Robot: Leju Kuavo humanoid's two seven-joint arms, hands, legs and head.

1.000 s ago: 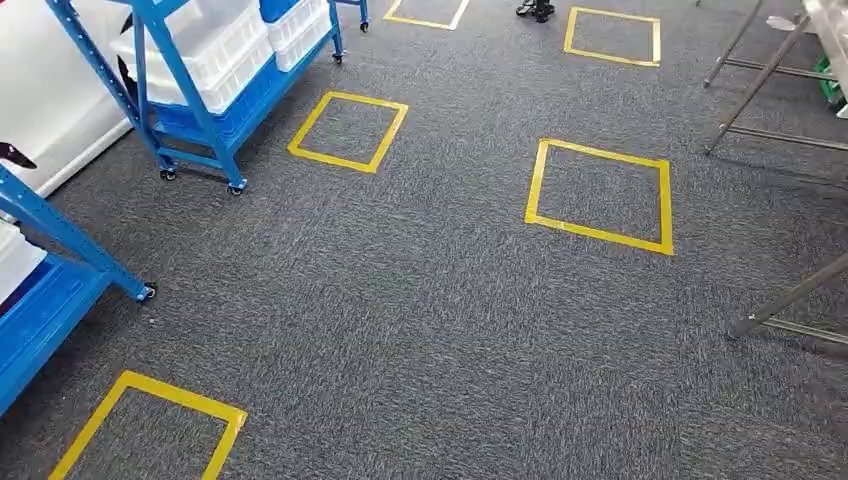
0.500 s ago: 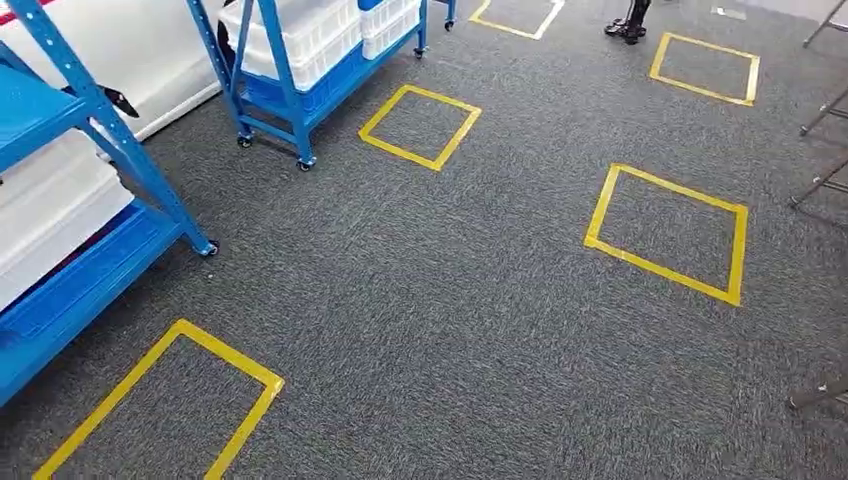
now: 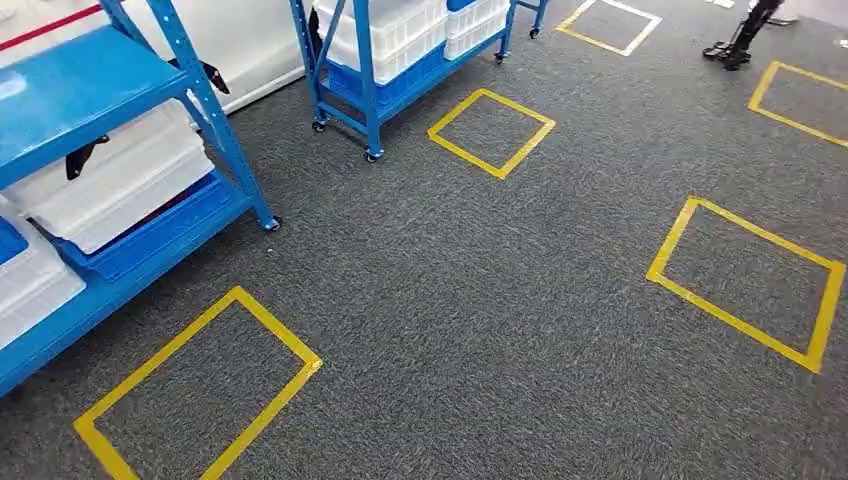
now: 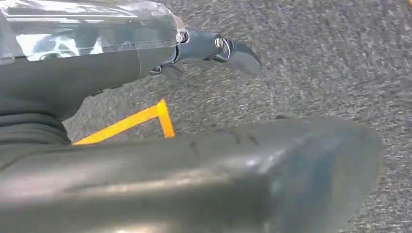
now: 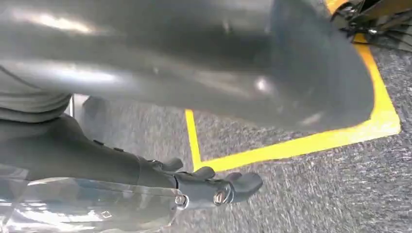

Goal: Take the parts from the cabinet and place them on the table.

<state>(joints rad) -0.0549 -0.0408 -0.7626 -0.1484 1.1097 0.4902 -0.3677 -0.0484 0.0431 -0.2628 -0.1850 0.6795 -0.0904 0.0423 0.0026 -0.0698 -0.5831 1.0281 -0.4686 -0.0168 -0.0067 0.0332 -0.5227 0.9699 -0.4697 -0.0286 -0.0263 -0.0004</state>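
The carpet (image 3: pixel 480 290) looks rough, matt, speckled grey; yellow tape squares (image 3: pixel 491 132) lie smooth on it; the racks (image 3: pixel 212 110) are painted blue metal, faintly glossy; their bins (image 3: pixel 120 185) look like smooth white and blue plastic.

No text, label, brand or number can be read on the blue shelving racks (image 3: pixel 120 130), the white bins (image 3: pixel 120 185) or the yellow-taped carpet floor (image 3: pixel 480 290)

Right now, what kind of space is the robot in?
Probably a robot test or training area set up like a parts store: blue wheeled racks holding white bins, and yellow tape squares marked on grey carpet.
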